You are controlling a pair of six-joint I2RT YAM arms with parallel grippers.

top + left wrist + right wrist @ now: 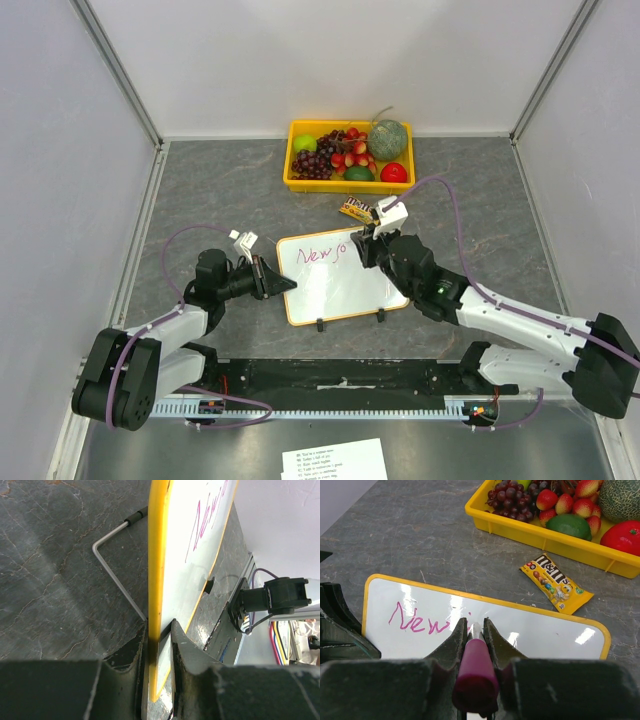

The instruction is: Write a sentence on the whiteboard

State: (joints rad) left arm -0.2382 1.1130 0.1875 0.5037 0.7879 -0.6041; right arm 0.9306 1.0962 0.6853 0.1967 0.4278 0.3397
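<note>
Pink marker (pixel 475 672): one | whiteboard (pixel 340 292): one | left hand (pixel 284 284), right hand (pixel 366 245): two

Whiteboard (pixel 345 290): small, glossy white, orange-yellow frame with rounded corners. Two black clip feet sit on its 6 o'clock edge. It lies mid-table, its long axis running roughly 9 to 3 o'clock, slightly skewed. Sentence (pixel 322 250): thin pink-purple cursive in the board's 11 o'clock corner, reading "New" plus a further stroke.
</note>
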